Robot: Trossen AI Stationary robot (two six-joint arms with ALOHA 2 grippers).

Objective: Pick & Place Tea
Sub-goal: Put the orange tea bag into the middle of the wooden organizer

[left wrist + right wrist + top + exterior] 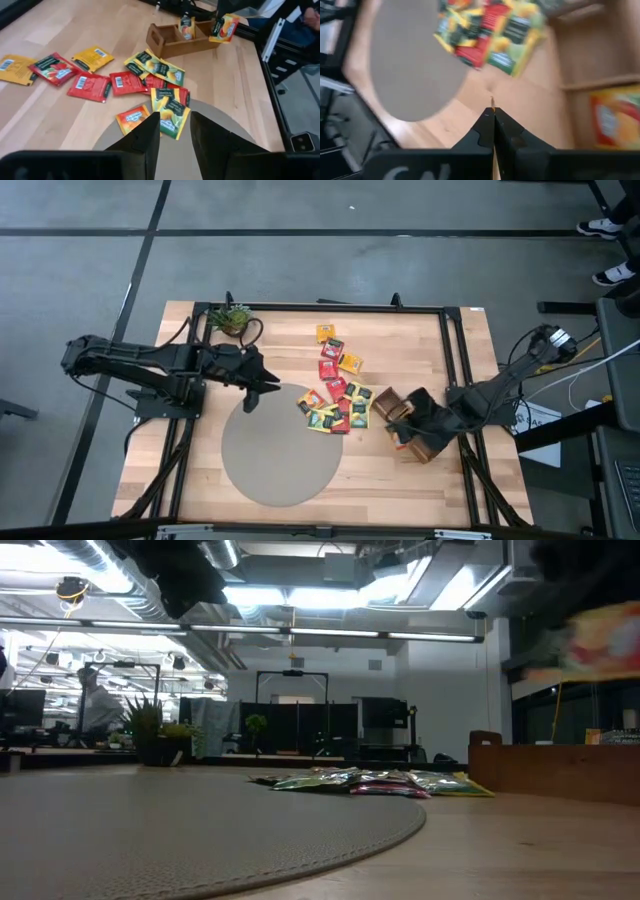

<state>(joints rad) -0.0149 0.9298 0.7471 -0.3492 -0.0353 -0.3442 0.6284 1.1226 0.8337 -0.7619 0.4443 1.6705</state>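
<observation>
We see sachets [370, 781] heaped past the round mat's [200, 830] edge, a wooden tray [550, 770] beside them.

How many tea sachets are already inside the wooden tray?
1: a yellow-orange sachet stands in a compartment of the wooden tray. A second sachet hangs from the right end effector beside it, not yet placed. Others may be hidden.

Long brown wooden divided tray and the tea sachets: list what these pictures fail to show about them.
- High view: the long brown wooden divided tray is mostly covered by the dark right arm; its compartments cannot be counted.
- Low view: the heap of small flat paper tea sachets lies edge-on; number unclear.
- Right wrist view: the yellow-orange sachet in the tray is blurred; print unreadable.
</observation>
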